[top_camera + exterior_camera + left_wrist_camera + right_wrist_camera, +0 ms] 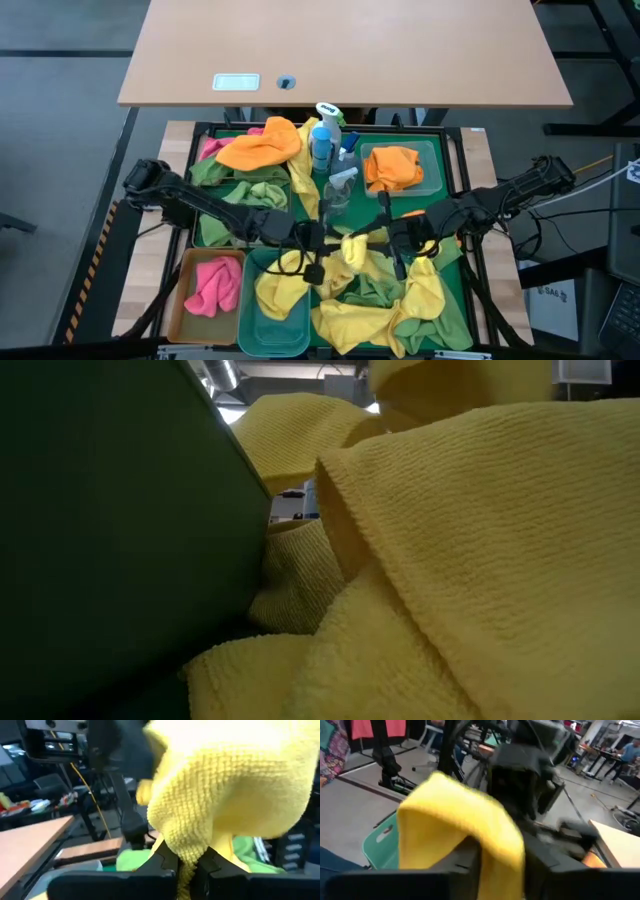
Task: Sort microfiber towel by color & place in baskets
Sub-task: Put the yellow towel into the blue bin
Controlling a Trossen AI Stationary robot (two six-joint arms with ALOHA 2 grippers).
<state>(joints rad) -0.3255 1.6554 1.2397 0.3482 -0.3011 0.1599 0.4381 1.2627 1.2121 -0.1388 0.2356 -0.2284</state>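
Both arms meet over the middle of the green tray (pixel 455 262). My left gripper (pixel 322 246) (pixel 186 870) is shut on one yellow towel (pixel 354 250) bunched between them, and my right gripper is opening to let it go. More yellow and green towels (pixel 375 300) lie heaped in the tray's near right part. The teal basket (pixel 262 335) holds a yellow towel (pixel 280 290). A pink towel (pixel 213 283) lies in the amber basket (pixel 180 300), and an orange towel (pixel 392 165) lies in the clear basket (pixel 432 170). The wire-mesh basket cannot be made out. My left gripper pinches a bunched fold of the yellow towel (pixel 185 852) between its two fingers; the cloth bulges up and over the fingers (pixel 160 865). My right gripper's fingers are parting around another fold of the same towel (pixel 495 845); the cloth drapes over one finger.
Spray bottles (pixel 322 145) and a clear bottle (pixel 338 190) stand in the tray's middle, just beyond the grippers. An orange towel (pixel 262 148) and green towels (pixel 235 180) lie in the far left part. A wooden desk (pixel 340 50) stands beyond the tray.
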